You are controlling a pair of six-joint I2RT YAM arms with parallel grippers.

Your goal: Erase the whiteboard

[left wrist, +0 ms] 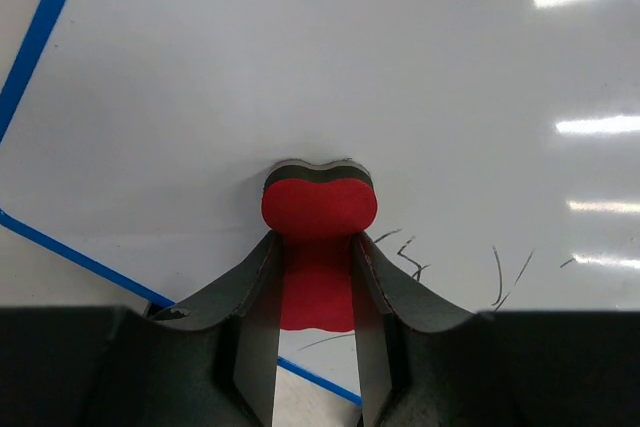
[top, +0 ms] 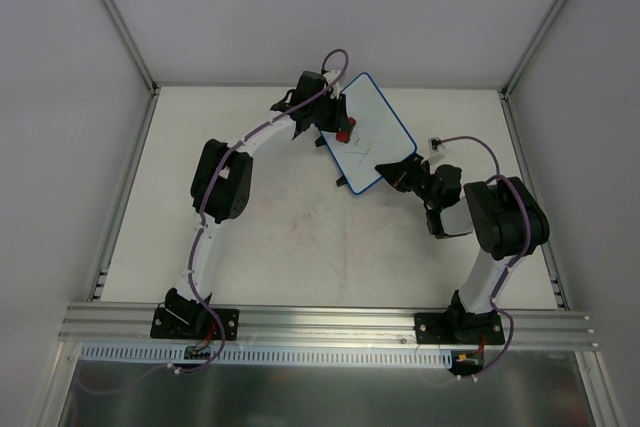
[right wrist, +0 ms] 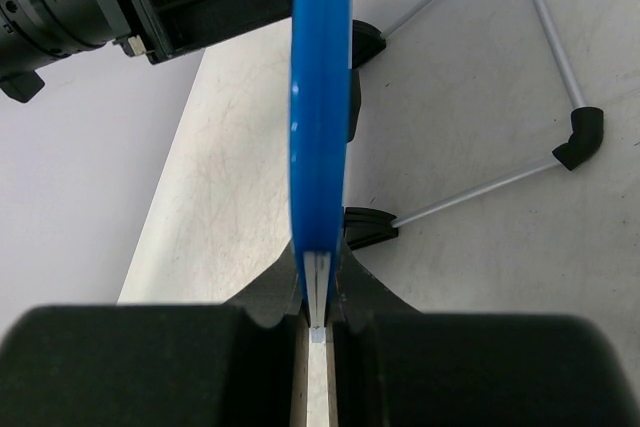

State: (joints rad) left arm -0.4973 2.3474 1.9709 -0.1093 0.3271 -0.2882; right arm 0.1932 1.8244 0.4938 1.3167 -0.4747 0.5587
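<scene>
Red eraser against whiteboard, dark scribbles beside it (unreadable)

Eraser against whiteboard face

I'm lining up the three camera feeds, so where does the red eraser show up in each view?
Top view: eraser just above centre, on the whiteboard.
Left wrist: middle of the picture, pinched in the left jaws, against the board.
Right wrist: not visible; only the board's edge shows, clamped in the right jaws.
Shared landmark: the board's blue rim.
</scene>
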